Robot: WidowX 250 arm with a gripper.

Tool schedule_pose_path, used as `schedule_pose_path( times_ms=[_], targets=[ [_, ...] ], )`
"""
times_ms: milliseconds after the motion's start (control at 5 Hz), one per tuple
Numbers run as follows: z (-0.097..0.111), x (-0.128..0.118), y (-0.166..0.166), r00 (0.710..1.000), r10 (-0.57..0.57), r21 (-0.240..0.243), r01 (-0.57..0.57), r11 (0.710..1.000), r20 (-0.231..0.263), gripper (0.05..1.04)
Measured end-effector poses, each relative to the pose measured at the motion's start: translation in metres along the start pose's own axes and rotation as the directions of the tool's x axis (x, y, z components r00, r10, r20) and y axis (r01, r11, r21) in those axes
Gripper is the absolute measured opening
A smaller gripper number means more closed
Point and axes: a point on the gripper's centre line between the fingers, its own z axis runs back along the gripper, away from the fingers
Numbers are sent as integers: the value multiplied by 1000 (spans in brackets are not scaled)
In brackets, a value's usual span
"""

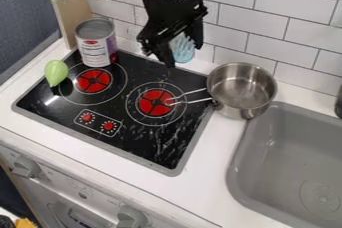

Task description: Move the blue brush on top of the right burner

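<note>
- Blue brush point(182, 48) — upper centre, held in the black gripper point(183, 55), jaws partly open around it
- Steel pot point(242, 88) — right of centre, its handle reaching over the right burner point(153, 103)
- Metal can point(95, 46) — upper left, near the green object point(56, 71)

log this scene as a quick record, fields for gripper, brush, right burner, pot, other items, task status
gripper: above the back of the stove, near the tiled wall
blue brush: appears held in the gripper, bristles showing between its fingers
right burner: red centre, pot handle reaching over it
pot: metal, at the stove's right edge, beside the sink
other items: can behind the left burner, green item to that burner's left
task status: brush not yet on the burner
</note>
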Motion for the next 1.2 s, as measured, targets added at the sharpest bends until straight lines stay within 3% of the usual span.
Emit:
schedule_pose_path(
  times_ms=[200,600,1000,1200],
  targets=[
    [-21,6,-7,998,56,27,-57,998,31,766],
    [-56,27,-10,990,138,79,-140,987,38,766],
    [-69,30,-1,989,136,110,-142,984,61,766],
    [-72,27,7,989,137,133,-143,981,57,830]
  ],
)
